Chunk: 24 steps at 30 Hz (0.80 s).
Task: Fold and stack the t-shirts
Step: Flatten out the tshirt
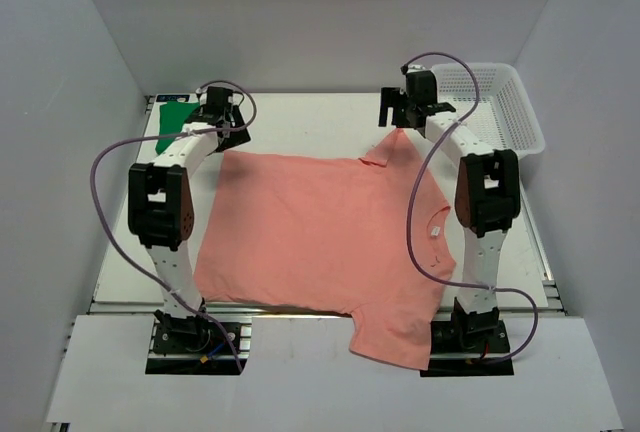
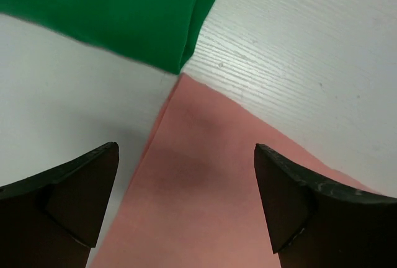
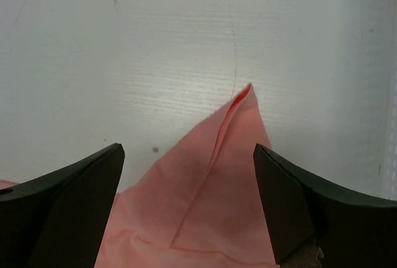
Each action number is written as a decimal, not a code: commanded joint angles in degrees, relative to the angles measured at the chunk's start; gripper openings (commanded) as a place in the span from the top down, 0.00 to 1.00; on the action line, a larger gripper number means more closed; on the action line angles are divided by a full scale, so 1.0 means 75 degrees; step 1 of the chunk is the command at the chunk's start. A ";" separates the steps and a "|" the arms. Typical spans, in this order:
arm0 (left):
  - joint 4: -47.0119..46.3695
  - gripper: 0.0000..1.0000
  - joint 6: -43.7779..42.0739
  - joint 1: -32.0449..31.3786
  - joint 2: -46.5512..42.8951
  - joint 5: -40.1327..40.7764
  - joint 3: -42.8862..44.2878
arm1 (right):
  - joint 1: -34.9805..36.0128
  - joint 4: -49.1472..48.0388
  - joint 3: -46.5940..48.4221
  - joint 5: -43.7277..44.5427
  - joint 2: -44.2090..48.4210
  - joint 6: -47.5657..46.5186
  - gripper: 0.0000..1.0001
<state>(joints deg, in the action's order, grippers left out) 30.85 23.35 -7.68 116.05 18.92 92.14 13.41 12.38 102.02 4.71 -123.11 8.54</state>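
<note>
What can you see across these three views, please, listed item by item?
salmon-pink t-shirt: one, salmon-pink, spread flat across the middle of the table
green t-shirt: one, bright green, folded, far left corner, by the pink shirt's corner
mesh basket: one, white, far right corner
table: one, white
cables: two, purple, one looping along each arm
left arm: one, white and black, base at near edge
right arm: one, white and black, base at near edge
left fingers: two, black, open above the pink shirt's far-left corner
right fingers: two, black, open above its far-right tip
</note>
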 commanded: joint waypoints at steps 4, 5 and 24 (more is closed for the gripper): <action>-0.0890 0.00 -0.0079 0.0017 -0.1913 -0.0834 -0.1537 | -0.0007 0.0247 -0.1470 -0.0533 0.1941 0.0642 0.10; -0.0891 0.00 -0.0079 -0.0065 -0.2031 -0.0904 -0.1701 | -0.0018 0.0329 -0.1624 -0.0523 0.2093 0.0724 0.10; -0.2392 0.00 0.0203 -0.0136 -0.2887 -0.3074 -0.5043 | -0.0030 -0.0011 -0.2763 -0.2245 0.1181 0.2037 0.33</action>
<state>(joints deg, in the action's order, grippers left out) 14.66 24.53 -8.49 95.77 -4.34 54.96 13.41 13.52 79.72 -9.89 -113.06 22.41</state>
